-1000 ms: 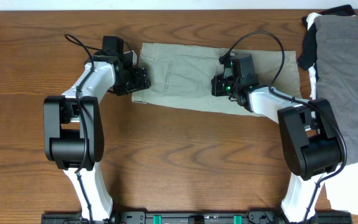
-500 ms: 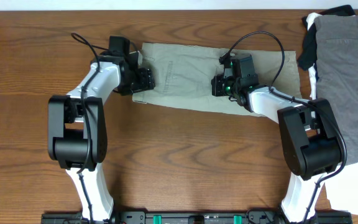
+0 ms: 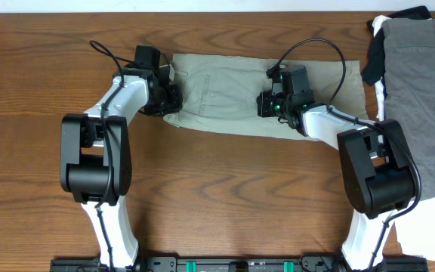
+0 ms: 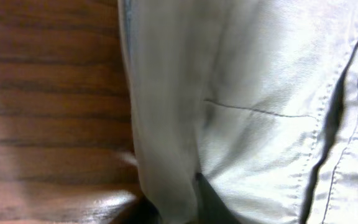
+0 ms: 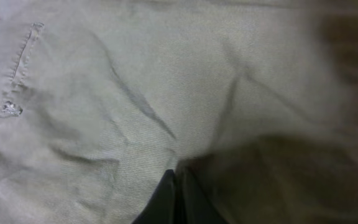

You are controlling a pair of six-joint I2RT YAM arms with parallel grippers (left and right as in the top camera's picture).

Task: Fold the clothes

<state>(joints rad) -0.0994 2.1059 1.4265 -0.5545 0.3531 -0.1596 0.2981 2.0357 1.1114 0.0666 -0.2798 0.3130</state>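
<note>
Your khaki shorts (image 3: pixel 232 94) lie spread flat on the far middle of the counter (image 3: pixel 225 196), their long side running left to right. Your left claw (image 3: pixel 174 97) sits at their left end, clenched on a pinch of the cloth. In the left wrist view a ridge of fabric runs down into the dark fingers (image 4: pixel 219 208), right beside bare wood. Your right claw (image 3: pixel 265 104) is down on the right half of the shorts, clenched on cloth as well, with creases fanning out from the fingertips (image 5: pixel 173 202) in the right wrist view. At the counter's right edge rests a pile of other garments (image 3: pixel 421 98), grey on top with black and white beneath. It lies close beside the shorts' right end; you cannot tell whether they touch.
</note>
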